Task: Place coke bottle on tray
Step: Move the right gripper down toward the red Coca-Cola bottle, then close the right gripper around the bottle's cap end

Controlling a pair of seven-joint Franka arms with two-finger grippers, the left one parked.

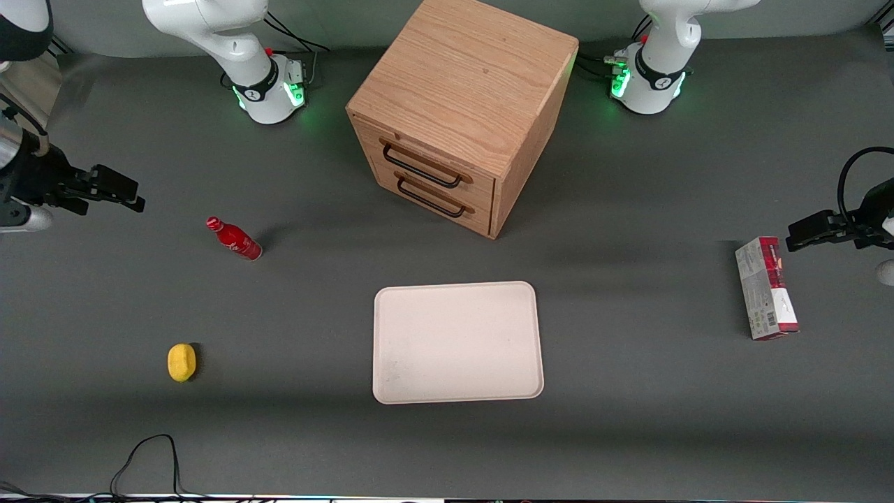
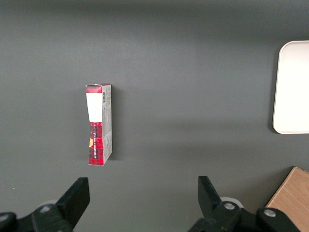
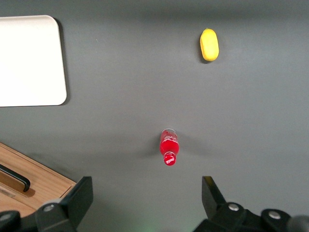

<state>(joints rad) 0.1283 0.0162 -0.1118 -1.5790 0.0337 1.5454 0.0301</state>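
The coke bottle is small, red, with a red cap, and stands upright on the grey table. It is apart from the tray and toward the working arm's end of the table. It also shows in the right wrist view, seen from above. The cream tray lies flat near the table's middle, nearer the front camera than the cabinet, with nothing on it; it shows in the right wrist view too. My gripper is open and empty. It hangs above the table, off to the side of the bottle, apart from it.
A wooden two-drawer cabinet stands farther from the front camera than the tray. A yellow lemon lies nearer the camera than the bottle. A red-and-grey carton lies toward the parked arm's end. A black cable loops at the table's front edge.
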